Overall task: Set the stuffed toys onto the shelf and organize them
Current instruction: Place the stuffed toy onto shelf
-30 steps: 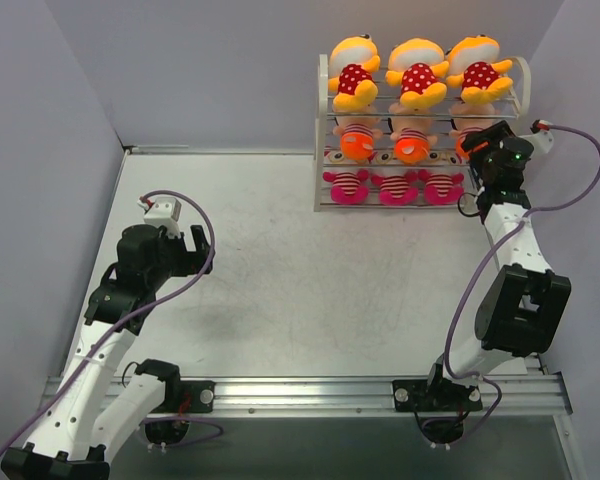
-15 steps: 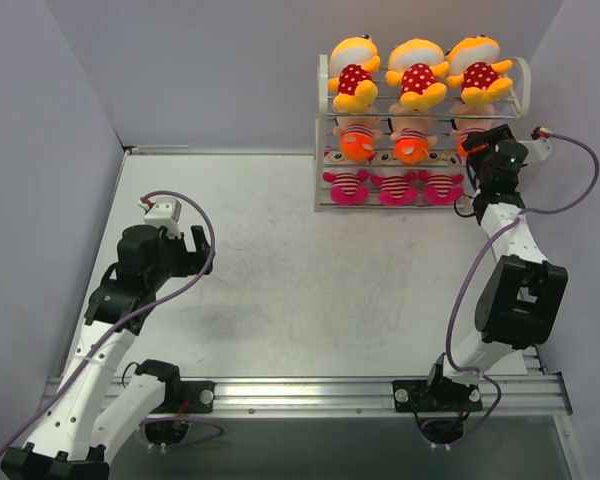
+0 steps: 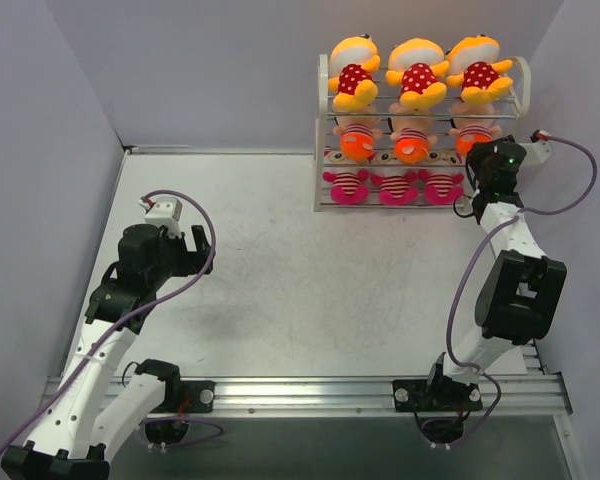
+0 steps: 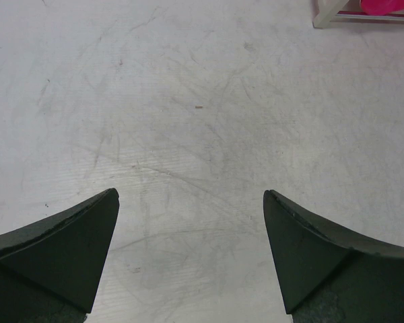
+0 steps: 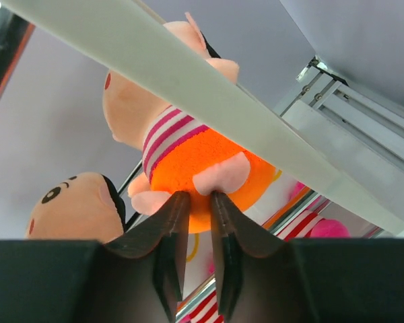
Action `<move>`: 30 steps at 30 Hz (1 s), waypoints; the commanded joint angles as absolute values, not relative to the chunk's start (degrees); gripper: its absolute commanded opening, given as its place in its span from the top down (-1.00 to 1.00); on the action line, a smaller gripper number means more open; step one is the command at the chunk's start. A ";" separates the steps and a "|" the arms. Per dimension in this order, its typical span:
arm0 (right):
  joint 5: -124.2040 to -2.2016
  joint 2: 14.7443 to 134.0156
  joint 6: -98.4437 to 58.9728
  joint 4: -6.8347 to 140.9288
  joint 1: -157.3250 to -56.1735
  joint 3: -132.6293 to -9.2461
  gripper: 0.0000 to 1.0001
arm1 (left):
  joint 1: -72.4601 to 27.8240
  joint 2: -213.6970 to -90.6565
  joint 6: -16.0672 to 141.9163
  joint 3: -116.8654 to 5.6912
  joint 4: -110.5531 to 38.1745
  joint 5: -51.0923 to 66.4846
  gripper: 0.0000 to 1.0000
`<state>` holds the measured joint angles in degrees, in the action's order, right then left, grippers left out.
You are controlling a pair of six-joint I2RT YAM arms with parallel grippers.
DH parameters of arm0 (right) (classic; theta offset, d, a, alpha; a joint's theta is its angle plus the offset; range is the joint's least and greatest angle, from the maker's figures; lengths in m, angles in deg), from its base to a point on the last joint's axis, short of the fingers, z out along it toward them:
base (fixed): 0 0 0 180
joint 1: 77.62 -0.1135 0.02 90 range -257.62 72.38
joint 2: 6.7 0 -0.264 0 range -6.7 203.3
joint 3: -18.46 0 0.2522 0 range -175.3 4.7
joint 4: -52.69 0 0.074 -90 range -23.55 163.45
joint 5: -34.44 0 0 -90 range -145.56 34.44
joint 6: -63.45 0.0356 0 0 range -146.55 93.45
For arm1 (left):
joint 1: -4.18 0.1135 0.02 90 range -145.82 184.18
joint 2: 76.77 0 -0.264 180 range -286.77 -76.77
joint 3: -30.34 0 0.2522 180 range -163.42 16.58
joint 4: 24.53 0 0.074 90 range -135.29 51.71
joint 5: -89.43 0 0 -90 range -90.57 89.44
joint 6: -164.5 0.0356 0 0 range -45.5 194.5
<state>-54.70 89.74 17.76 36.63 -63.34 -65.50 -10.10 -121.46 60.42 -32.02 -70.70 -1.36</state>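
- Pointing straight at the orange bottom of the peach-faced doll (image 5: 202,161), the right gripper (image 5: 196,196) has its fingers drawn almost together. Only a thin slot is left between them, and nothing shows in it.
- Its tips sit at the doll's bottom edge, touching or just short of it; the wrist view does not settle which.
- That doll is at the right end of the middle tier of the shelf (image 3: 321,75). Its bottom faces the gripper, and its head is turned away and up, so its long axis runs on from the fingers.
- A white bar of the shelf crosses in front of the doll, so any way out seems to be back along the fingers, not sideways.
- All nine stuffed toys look to be on the shelf, three to a tier: red polka-dot dolls (image 3: 417,78) on top, orange-bottomed ones in the middle and pink-striped ones (image 3: 398,187) at the bottom.
- The right arm is the nearer one by far. The left gripper (image 4: 190,195) hangs with fingers wide apart over bare tabletop (image 3: 310,270), well apart from the shelf on the near left.
- What remains is probably only tidying or pulling clear.
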 commanded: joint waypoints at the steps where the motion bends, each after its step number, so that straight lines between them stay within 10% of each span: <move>1: -54.24 88.75 17.84 33.40 -62.86 -65.53 0.70 | -10.41 -121.24 61.50 -32.20 -69.76 -1.18 -0.94; 5: -54.42 88.40 17.66 33.58 -62.86 -65.53 1.00 | -10.41 -121.16 61.50 -32.20 -69.76 -1.18 -0.94; 30: -62.41 85.50 16.34 33.67 -62.77 -64.03 1.00 | -10.41 -120.54 61.50 -32.20 -69.67 -1.09 -0.94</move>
